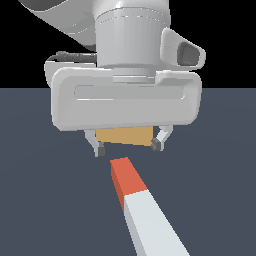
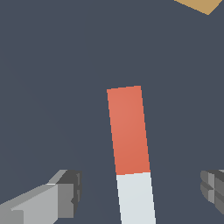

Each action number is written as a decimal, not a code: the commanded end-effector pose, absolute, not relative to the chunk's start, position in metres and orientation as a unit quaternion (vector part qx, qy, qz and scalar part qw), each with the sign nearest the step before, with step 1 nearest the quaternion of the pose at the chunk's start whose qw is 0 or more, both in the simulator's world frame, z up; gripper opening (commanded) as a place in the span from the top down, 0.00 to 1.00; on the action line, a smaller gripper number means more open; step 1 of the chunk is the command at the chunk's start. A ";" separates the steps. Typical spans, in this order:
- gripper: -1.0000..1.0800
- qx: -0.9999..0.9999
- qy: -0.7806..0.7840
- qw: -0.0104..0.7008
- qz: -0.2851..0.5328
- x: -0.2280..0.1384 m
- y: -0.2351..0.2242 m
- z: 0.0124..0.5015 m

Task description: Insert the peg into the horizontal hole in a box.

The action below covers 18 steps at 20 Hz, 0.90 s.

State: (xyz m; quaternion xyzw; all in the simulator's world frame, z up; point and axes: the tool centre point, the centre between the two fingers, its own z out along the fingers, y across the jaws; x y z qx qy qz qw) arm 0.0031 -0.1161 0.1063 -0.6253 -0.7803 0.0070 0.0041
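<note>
The peg lies flat on the dark floor, its red end pointing away from the camera and its pale grey-white length running toward the near edge. My gripper hangs open above the red end, with nothing between its fingers. In the wrist view the peg lies between the two spread fingertips, apart from both. The tan box stands behind the gripper, mostly hidden by the hand; only a corner of the box shows in the wrist view. The hole is hidden.
A flat dark blue-grey floor spreads around the peg and box. The arm's large white hand fills the upper middle of the exterior view.
</note>
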 end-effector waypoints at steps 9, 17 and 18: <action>0.04 -0.590 -0.807 0.001 0.001 0.022 -0.176 0.077; 0.04 -0.582 -0.813 0.000 0.000 0.029 -0.189 0.070; 0.04 -0.582 -0.813 0.000 0.000 0.029 -0.189 0.070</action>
